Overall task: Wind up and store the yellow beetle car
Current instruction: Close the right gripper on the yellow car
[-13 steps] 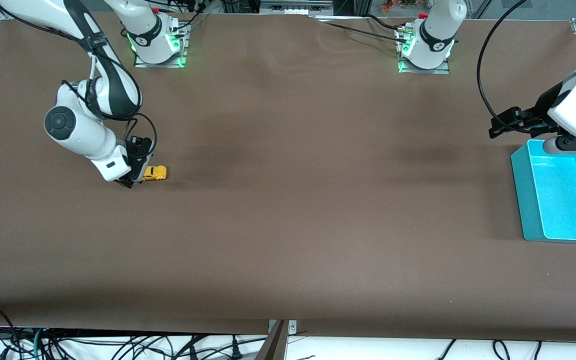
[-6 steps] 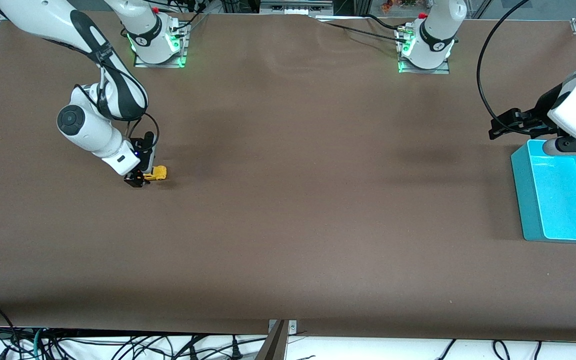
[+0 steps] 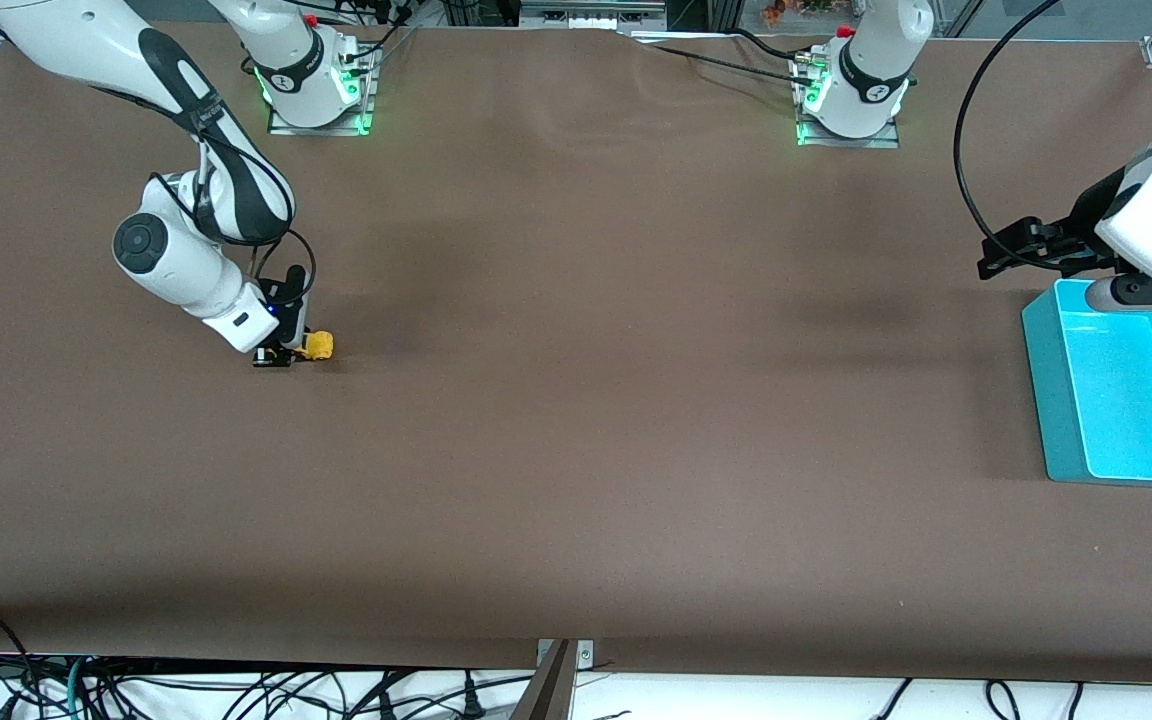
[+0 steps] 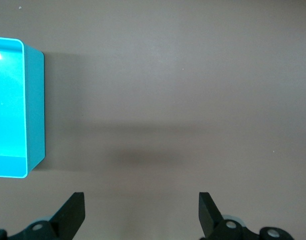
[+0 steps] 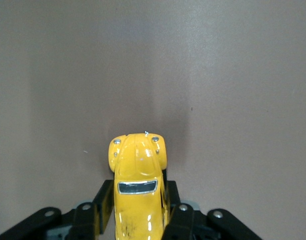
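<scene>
The yellow beetle car [image 3: 318, 346] is at table level toward the right arm's end of the table. My right gripper [image 3: 286, 353] is closing on its rear half, and only its nose sticks out. In the right wrist view the car [image 5: 138, 170] sits between the two black fingers [image 5: 104, 200], its bonnet pointing away from the gripper [image 5: 138, 202]. My left gripper [image 3: 1011, 250] waits open and empty over the table beside the teal bin [image 3: 1041, 400]. In the left wrist view its gripper [image 4: 141, 212] frames bare table.
The teal bin also shows in the left wrist view [image 4: 35, 110], with nothing visible inside. The brown table top [image 3: 576, 400] stretches between the car and the bin. Cables hang below the table edge nearest the front camera.
My right gripper has shifted toward the car and is closing over its rear, so less of the car shows. The left arm has not moved.
</scene>
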`<act>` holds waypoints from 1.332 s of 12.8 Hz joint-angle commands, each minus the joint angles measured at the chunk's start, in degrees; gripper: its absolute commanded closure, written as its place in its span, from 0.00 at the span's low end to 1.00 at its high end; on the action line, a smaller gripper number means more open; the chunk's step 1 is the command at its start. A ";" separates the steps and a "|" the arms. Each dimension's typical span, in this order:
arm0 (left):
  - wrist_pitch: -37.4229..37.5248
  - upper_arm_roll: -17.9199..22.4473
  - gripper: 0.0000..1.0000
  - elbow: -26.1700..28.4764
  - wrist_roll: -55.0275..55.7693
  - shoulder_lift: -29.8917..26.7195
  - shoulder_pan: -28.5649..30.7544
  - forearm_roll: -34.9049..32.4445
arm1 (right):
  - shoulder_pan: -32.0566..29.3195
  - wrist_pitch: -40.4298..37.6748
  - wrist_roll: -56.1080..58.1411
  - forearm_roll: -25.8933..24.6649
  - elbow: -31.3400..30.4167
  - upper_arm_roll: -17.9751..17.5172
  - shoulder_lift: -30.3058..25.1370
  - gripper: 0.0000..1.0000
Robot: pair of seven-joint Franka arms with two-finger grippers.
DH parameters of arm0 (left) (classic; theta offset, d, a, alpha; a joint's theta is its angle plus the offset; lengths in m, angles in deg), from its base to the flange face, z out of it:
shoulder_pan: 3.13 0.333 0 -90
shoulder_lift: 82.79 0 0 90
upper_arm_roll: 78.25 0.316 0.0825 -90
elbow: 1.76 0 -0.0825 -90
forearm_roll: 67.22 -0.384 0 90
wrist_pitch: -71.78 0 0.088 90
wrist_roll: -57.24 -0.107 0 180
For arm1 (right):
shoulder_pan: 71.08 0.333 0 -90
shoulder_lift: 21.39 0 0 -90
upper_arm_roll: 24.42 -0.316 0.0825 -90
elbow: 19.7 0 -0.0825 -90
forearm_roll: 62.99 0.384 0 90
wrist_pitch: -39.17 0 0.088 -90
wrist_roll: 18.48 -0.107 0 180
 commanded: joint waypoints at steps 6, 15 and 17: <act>0.41 0.11 0.00 -1.73 -1.37 0.87 0.29 1.19 | -1.67 1.40 2.26 -0.62 -0.79 -0.43 1.27 0.87; 0.41 0.19 0.00 -1.73 -1.37 0.87 0.37 1.11 | -7.91 2.01 15.52 -0.62 -0.79 1.32 3.73 0.87; 0.41 0.19 0.00 -1.73 -1.37 0.87 0.37 1.10 | -10.45 2.10 19.21 -0.62 -0.62 1.67 4.26 0.87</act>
